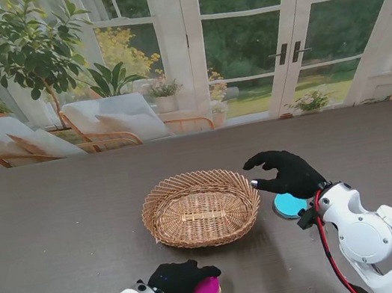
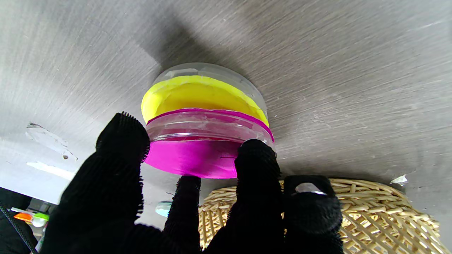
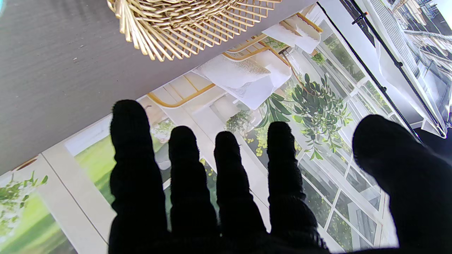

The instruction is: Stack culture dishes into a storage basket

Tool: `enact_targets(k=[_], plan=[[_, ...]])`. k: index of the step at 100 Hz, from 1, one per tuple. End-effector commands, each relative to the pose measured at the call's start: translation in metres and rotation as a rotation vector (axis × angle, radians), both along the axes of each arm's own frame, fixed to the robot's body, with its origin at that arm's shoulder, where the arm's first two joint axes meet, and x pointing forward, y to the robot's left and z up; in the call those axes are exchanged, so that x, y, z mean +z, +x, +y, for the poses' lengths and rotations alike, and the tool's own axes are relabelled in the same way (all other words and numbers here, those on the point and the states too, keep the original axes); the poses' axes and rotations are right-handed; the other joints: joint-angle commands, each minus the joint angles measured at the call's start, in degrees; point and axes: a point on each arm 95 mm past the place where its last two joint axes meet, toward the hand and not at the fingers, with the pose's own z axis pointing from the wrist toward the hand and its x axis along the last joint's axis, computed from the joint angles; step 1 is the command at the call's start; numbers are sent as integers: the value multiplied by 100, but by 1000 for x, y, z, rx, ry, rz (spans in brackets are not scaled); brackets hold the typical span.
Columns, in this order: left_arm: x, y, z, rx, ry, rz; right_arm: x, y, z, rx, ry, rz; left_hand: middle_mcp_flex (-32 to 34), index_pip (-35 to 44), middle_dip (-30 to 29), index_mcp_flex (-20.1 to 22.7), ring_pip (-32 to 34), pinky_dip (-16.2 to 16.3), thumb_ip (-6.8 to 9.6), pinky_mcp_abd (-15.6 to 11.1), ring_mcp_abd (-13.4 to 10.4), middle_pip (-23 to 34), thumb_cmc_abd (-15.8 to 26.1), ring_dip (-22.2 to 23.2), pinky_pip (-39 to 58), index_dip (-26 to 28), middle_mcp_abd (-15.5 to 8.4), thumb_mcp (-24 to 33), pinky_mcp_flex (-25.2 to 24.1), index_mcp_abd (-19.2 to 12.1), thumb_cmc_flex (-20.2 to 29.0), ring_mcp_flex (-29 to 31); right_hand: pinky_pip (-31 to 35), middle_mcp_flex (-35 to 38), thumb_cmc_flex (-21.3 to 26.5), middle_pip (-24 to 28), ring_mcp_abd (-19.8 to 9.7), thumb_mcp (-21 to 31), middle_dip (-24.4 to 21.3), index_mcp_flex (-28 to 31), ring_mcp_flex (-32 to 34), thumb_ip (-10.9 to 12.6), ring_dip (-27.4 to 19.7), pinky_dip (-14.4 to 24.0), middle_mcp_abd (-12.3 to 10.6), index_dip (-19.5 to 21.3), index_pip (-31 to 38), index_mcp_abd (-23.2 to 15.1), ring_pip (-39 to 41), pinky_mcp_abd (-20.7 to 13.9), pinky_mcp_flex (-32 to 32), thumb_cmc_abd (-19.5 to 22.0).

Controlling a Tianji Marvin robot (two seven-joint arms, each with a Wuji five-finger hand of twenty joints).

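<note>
Left hand (image 1: 181,286): black knit fingers (image 2: 122,141) pinch the clear-walled magenta dish (image 2: 201,144), stacked on the yellow dish (image 2: 197,95), near edge of the grey table (image 1: 59,231). Right hand (image 1: 286,173): fingers (image 3: 129,141) spread, holding nothing, palm down over the cyan dish (image 1: 288,206), just right of the oval woven wicker basket (image 1: 201,208).

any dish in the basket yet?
No. The stand view shows the wicker basket empty; the blue dish sits on the table beside it.

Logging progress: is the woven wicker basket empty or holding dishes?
Empty: the woven wicker basket shows only bare weave inside in the stand view.
</note>
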Motion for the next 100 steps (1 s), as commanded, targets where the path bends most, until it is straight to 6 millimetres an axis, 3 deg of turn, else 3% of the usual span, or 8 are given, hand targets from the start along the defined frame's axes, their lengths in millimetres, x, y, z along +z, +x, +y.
enact_targets(k=[1,20,45,100], plan=[[-3,-2,0,-6,11,21,-1,-2,4,13,-2,8,-253,170,-69,39,-83,115,228,-206,12,-70,325,22,309,39,-178,-156,-37,188,-16,-159,-84,75,49,-41,37,368,26,143,92,19,69,155,105,-50,-2,-22,-5,86,-2327,53],[-4,-2,0,-11,14,22,-1,-2,4,13,-2,9,-480,115,-122,-45,-145,124,245,-225,27,-157,353,43,293,-3,-76,-275,-69,399,-30,-296,-86,75,41,-40,37,363,26,146,93,19,69,155,111,-50,-1,-20,-6,75,-2330,61],[-5,-2,0,-10,11,24,-1,-2,4,13,-2,8,-551,69,-187,-146,-178,140,267,-234,65,-216,416,69,279,-36,-76,-377,-99,370,-19,-351,-86,79,46,-39,41,365,26,149,97,20,70,158,109,-50,1,-19,-4,80,-2330,56],[11,1,8,-22,-49,-9,-1,-2,4,13,-2,10,-367,63,-357,-102,-345,237,277,-130,263,-159,389,57,212,-110,-843,-439,-217,157,189,-384,-89,82,48,-40,42,363,26,153,94,22,70,161,114,-51,-2,-9,-7,82,-2336,74]])
